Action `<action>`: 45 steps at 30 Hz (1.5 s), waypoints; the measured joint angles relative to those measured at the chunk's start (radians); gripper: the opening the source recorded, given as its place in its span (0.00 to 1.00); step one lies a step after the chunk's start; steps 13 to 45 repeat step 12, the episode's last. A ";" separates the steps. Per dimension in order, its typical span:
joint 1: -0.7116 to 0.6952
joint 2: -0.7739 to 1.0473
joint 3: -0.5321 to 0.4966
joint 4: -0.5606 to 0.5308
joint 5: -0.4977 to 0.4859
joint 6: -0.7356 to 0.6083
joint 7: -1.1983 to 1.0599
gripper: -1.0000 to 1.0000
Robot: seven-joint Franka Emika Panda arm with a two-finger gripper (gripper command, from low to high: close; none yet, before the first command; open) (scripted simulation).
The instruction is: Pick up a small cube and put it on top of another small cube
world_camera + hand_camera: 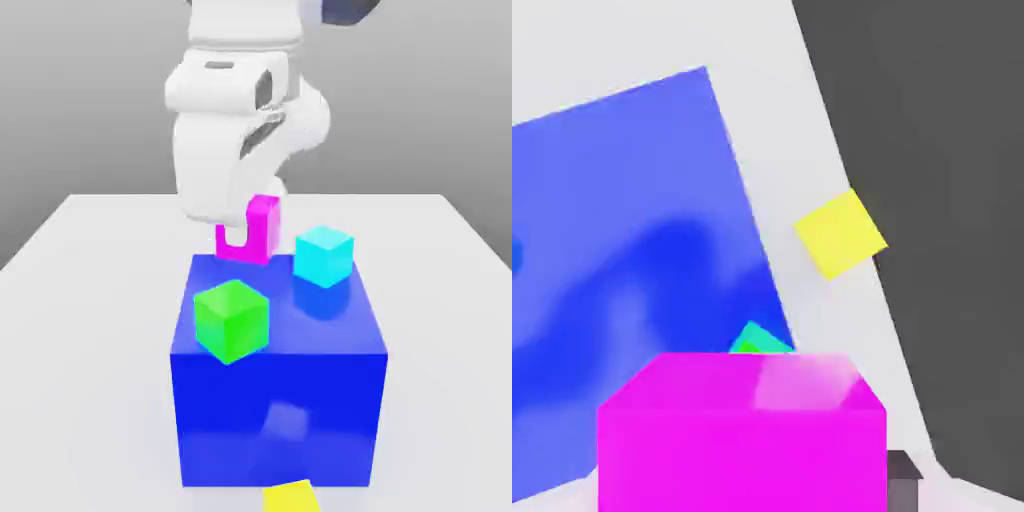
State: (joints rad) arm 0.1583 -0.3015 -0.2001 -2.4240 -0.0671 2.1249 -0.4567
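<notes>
My gripper (246, 232) is shut on the small cube (263, 222), a glossy magenta one, with a white finger crossing its front face. It hangs at the far edge of the big blue block (280, 400); I cannot tell whether it touches the block. Close up in the hand view, the magenta cube (742, 440) has a dark fingertip (904, 472) at its side. A green cube (232, 320) and a cyan cube (324, 256) rest on the block's top.
The blue block (622, 250) stands on a white table (90, 300). A small yellow cube (290, 497) lies on the table in front of the block, also seen in the hand view (840, 233). A green-cyan corner (758, 342) peeks over the held cube.
</notes>
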 joint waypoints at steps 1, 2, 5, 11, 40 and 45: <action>-0.001 0.015 -0.003 -0.024 0.001 0.038 -0.002 0.00; -0.002 0.025 -0.006 -0.041 0.001 0.066 -0.003 1.00; -0.002 0.025 -0.006 -0.041 0.001 0.066 -0.003 1.00; -0.004 -0.002 -0.001 -0.003 -0.003 0.003 0.000 1.00; -0.004 -0.018 0.001 0.020 -0.004 -0.036 0.002 1.00; -0.004 -0.018 0.001 0.020 -0.004 -0.036 0.002 1.00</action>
